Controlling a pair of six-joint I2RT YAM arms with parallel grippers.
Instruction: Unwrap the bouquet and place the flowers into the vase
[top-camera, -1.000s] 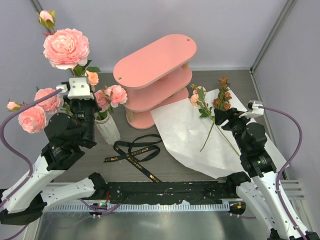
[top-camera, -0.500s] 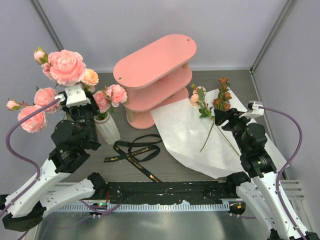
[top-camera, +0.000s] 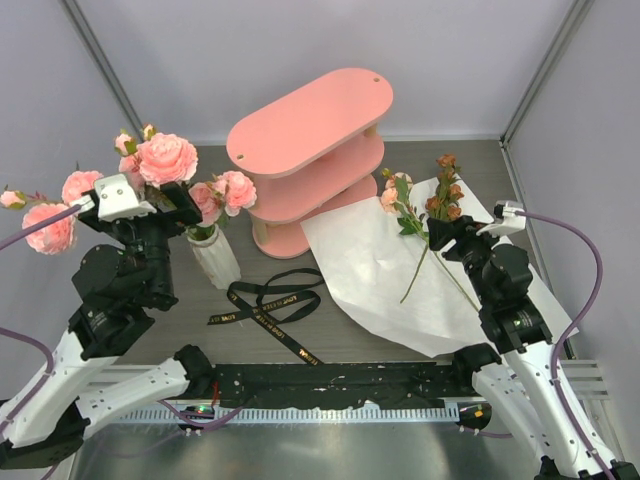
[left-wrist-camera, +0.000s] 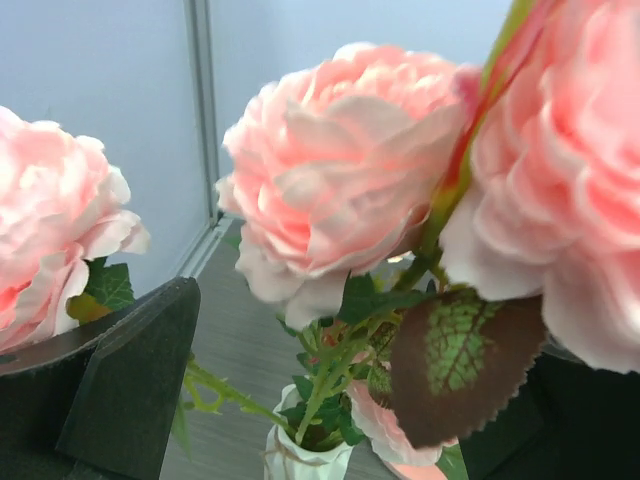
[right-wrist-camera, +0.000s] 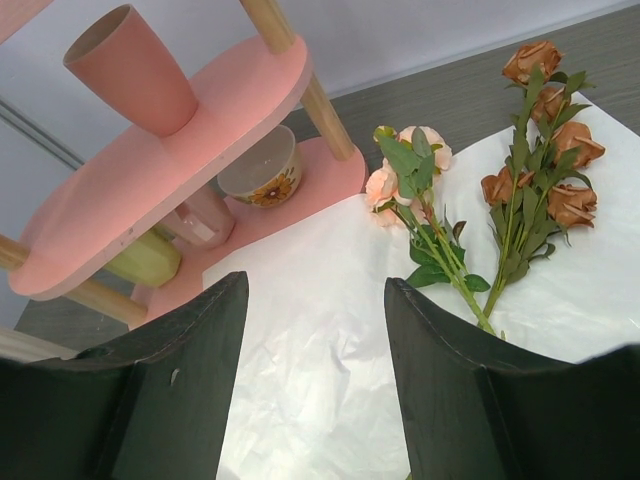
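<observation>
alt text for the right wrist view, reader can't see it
A peach spray and a rusty brown spray lie side by side on white paper, just beyond the open right claw. To the left, a pink shelf holds cups and a bowl.

You're boxed in by plain, pale blue-grey walls (top-camera: 450, 60), joined by aluminium posts (top-camera: 545, 75); the table (top-camera: 340, 330) is grey-brown wood grain, with a brushed metal strip (top-camera: 320, 450) along its near edge; at the back stands a pink oval three-tier shelf (top-camera: 310, 120) on wooden dowels, holding a terracotta cup (right-wrist-camera: 130, 70), a flowered bowl (right-wrist-camera: 262, 170), a pink mug (right-wrist-camera: 200, 220) and a green cup (right-wrist-camera: 145, 262); the light is soft and even.
</observation>
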